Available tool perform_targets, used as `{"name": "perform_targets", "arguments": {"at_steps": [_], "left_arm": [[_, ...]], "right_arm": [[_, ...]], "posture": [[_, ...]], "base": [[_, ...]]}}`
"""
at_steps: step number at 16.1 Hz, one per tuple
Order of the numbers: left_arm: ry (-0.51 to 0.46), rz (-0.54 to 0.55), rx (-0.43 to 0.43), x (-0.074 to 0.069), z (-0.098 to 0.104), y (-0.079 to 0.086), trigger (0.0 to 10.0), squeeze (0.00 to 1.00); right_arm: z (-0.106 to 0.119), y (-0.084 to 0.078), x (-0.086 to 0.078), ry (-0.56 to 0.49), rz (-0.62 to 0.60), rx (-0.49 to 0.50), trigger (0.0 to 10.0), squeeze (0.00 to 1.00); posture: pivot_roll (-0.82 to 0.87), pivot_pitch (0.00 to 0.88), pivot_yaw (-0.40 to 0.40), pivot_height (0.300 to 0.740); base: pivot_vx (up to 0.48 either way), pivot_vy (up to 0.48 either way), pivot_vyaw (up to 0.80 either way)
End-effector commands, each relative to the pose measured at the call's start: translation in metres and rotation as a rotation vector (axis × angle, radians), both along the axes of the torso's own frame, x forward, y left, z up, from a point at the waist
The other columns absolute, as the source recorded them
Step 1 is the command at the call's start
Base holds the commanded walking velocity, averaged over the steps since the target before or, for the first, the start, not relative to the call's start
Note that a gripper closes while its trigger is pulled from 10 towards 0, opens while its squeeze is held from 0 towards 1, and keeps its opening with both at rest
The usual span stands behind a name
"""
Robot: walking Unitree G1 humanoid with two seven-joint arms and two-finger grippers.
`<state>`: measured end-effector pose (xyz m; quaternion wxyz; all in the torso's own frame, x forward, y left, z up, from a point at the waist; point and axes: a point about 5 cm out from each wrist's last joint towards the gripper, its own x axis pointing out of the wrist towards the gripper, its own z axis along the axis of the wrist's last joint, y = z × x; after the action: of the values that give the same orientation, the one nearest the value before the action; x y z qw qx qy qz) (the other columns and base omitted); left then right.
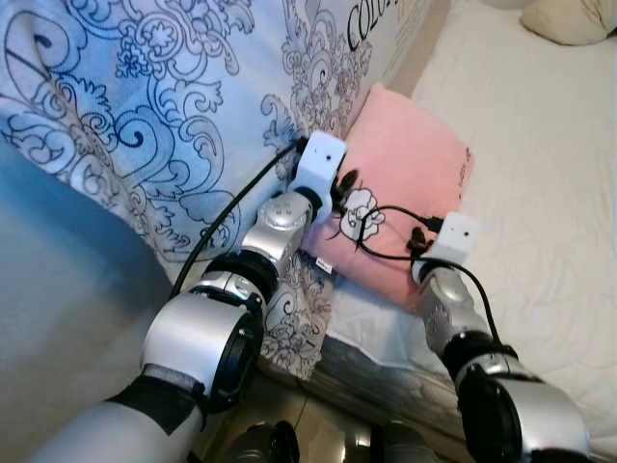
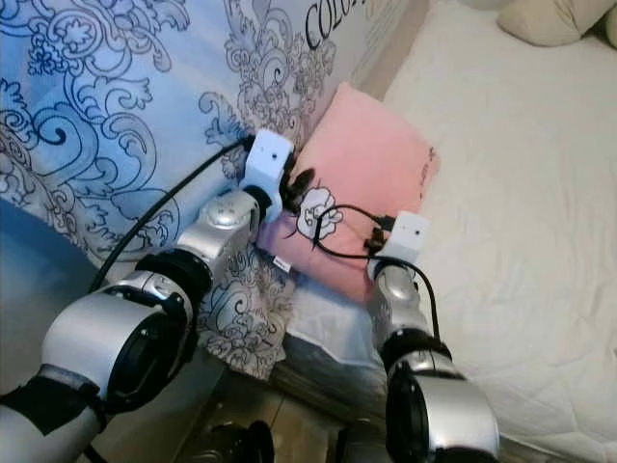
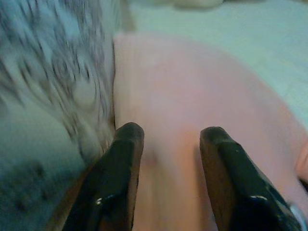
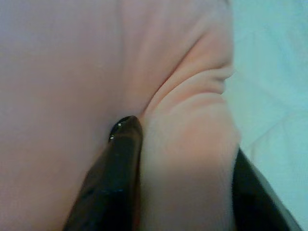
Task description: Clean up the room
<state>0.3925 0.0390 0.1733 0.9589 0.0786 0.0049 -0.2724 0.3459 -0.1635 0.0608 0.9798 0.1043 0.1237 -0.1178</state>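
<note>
A pink pillow (image 1: 405, 178) lies on the bed's near edge, its left side against a blue patterned duvet (image 1: 164, 106). My left gripper (image 3: 171, 137) is open at the pillow's left edge, beside the duvet, its two black fingers (image 3: 120, 168) spread over the pink fabric. My right gripper (image 4: 183, 149) is at the pillow's near right corner, open at a bunched fold of the pink pillow (image 4: 187, 120). A white flower print (image 1: 359, 207) marks the pillow between the two wrists.
The white mattress sheet (image 1: 540, 174) stretches to the right of the pillow. A cream pillow (image 1: 569, 19) lies at the far right corner. The bed's edge and a strip of floor (image 1: 318, 424) show below my arms.
</note>
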Motion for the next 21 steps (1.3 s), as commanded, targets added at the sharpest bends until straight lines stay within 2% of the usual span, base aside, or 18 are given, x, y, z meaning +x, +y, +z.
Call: {"name": "perform_targets", "arguments": {"at_steps": [1, 2, 3, 5, 7, 8, 9, 10, 11, 12, 13, 14, 15, 17, 18, 19, 21], "left_arm": [[-0.078, 0.02, 0.005, 0.006, 0.013, 0.021, 10.0, 1.0], [-0.113, 0.028, -0.017, 0.008, 0.017, 0.037, 10.0, 1.0], [-0.133, 0.028, -0.033, 0.009, 0.021, 0.045, 10.0, 1.0], [-0.206, -0.025, -0.045, 0.003, 0.027, 0.058, 10.0, 1.0], [-0.224, -0.1, -0.035, -0.016, 0.012, 0.061, 10.0, 1.0], [-0.221, -0.113, -0.032, -0.021, 0.006, 0.06, 10.0, 1.0], [-0.199, -0.106, -0.076, -0.035, -0.005, 0.062, 10.0, 1.0], [-0.162, -0.072, -0.118, -0.045, -0.015, 0.067, 10.0, 1.0], [-0.141, -0.045, -0.152, -0.051, -0.022, 0.072, 10.0, 1.0], [-0.133, 0.001, -0.169, -0.056, -0.028, 0.079, 10.0, 1.0], [-0.11, 0.115, -0.22, -0.068, -0.041, 0.091, 10.0, 1.0], [-0.095, 0.154, -0.245, -0.077, -0.048, 0.087, 10.0, 0.0], [-0.085, 0.155, -0.258, -0.078, -0.049, 0.083, 10.0, 0.0], [-0.074, 0.165, -0.227, -0.074, -0.05, 0.078, 10.0, 0.0], [-0.063, 0.175, -0.213, -0.072, -0.053, 0.079, 10.0, 0.0], [-0.021, 0.198, -0.206, -0.071, -0.063, 0.085, 10.0, 0.0], [-0.025, 0.194, -0.214, -0.07, -0.061, 0.082, 10.0, 0.0]], "right_arm": [[-0.002, -0.001, -0.004, -0.013, -0.013, -0.028, 10.0, 1.0], [-0.005, -0.008, -0.011, -0.041, -0.047, -0.037, 10.0, 1.0], [-0.007, -0.012, -0.017, -0.053, -0.063, -0.055, 10.0, 1.0], [-0.006, -0.021, -0.035, -0.114, -0.089, -0.107, 10.0, 1.0], [0.009, -0.028, -0.059, -0.202, -0.099, -0.223, 10.0, 1.0], [0.012, -0.03, -0.066, -0.218, -0.096, -0.254, 10.0, 1.0], [0.016, -0.038, -0.085, -0.232, -0.118, -0.34, 10.0, 1.0], [0.013, -0.048, -0.099, -0.206, -0.143, -0.379, 10.0, 1.0], [0.01, -0.054, -0.106, -0.178, -0.15, -0.394, 10.0, 1.0], [0.006, -0.055, -0.11, -0.158, -0.119, -0.385, 10.0, 1.0], [0.008, -0.05, -0.114, -0.193, -0.037, -0.425, 10.0, 1.0], [0.005, -0.053, -0.114, -0.171, -0.06, -0.448, 10.0, 0.0], [0.0, -0.055, -0.113, -0.134, -0.087, -0.429, 10.0, 0.0], [-0.005, -0.053, -0.114, -0.094, -0.101, -0.394, 10.0, 0.0], [-0.004, -0.049, -0.114, -0.103, -0.086, -0.38, 10.0, 0.0], [0.006, -0.037, -0.109, -0.171, -0.008, -0.387, 10.0, 0.0], [0.013, -0.028, -0.1, -0.203, 0.042, -0.41, 10.0, 0.0]], "posture": [[-0.05, 0.058, 0.059, 0.74], [-0.04, 0.028, 0.056, 0.74], [-0.04, 0.0, 0.053, 0.74], [-0.02, 0.0, 0.047, 0.74], [0.0, 0.0, 0.039, 0.74], [0.0, 0.0, 0.04, 0.74], [0.0, 0.0, 0.039, 0.74], [0.0, 0.0, 0.035, 0.74], [0.0, 0.0, 0.028, 0.74], [0.0, 0.0, 0.031, 0.74], [-0.04, 0.0, 0.05, 0.74], [-0.03, 0.0, 0.039, 0.74], [-0.03, 0.0, 0.039, 0.74], [-0.04, 0.0, 0.034, 0.74], [-0.05, 0.0, 0.031, 0.74], [-0.05, 0.0, 0.027, 0.74], [-0.05, 0.0, 0.029, 0.74]], "base": [[0.0, 0.0, 0.0], [0.0, 0.0, 0.0], [0.0, 0.0, 0.0], [0.0, 0.0, 0.0], [0.0, 0.0, 0.0], [0.0, 0.0, 0.0], [0.0, 0.0, 0.0], [0.0, 0.0, 0.0], [0.0, 0.0, 0.0], [0.0, -0.36, 0.0], [0.0, -0.439, 0.0], [0.0, -0.439, 0.0], [0.0, -0.439, 0.0], [0.0, -0.446, 0.0], [0.0, -0.45, 0.0], [0.0, -0.45, 0.0], [0.0, -0.45, -0.32]]}}
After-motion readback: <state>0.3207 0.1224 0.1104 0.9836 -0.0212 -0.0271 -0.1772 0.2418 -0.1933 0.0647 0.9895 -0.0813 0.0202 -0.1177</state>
